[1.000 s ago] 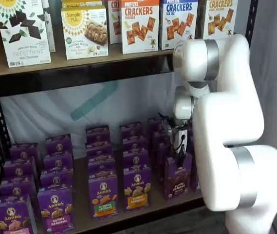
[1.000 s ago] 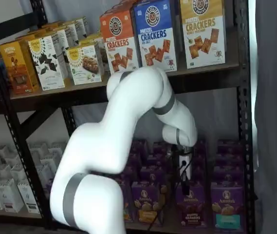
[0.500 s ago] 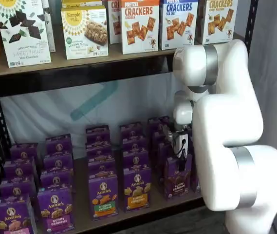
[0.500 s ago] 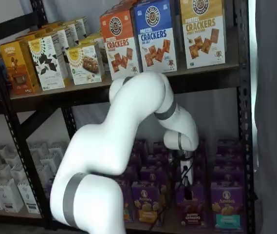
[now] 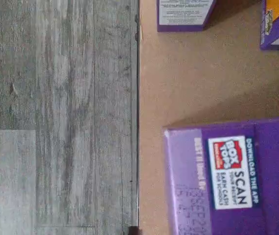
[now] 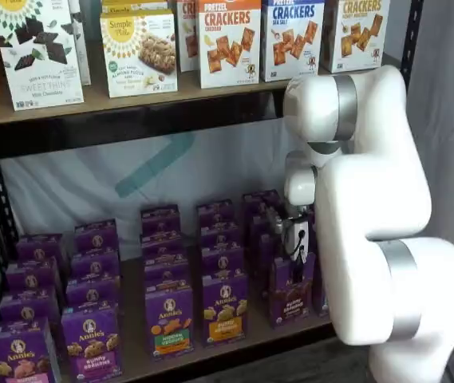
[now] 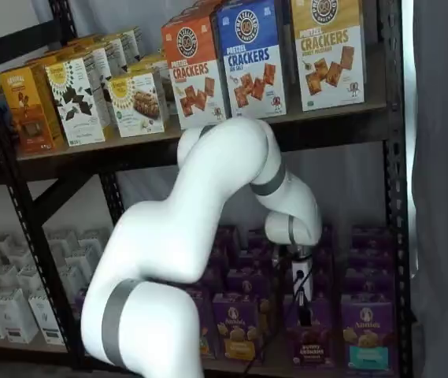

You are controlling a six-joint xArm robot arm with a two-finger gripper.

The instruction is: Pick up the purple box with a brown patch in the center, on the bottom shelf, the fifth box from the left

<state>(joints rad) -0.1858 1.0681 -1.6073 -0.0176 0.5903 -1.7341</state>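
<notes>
Purple box: you had it standing at the front edge of the bottom shelf, in the row just beside the white arm, its neighbours just beside it.
Change: your gripper had dropped slightly lower since a second ago, down alongside the carton.
Meaning: by my judgement, you were at the grasp itself, lift not yet begun.
Fingers: you could not tell whether they were pinching the carton or spread.
Facing: brown-banded front toward the aisle.
Long axis: upright.
</notes>
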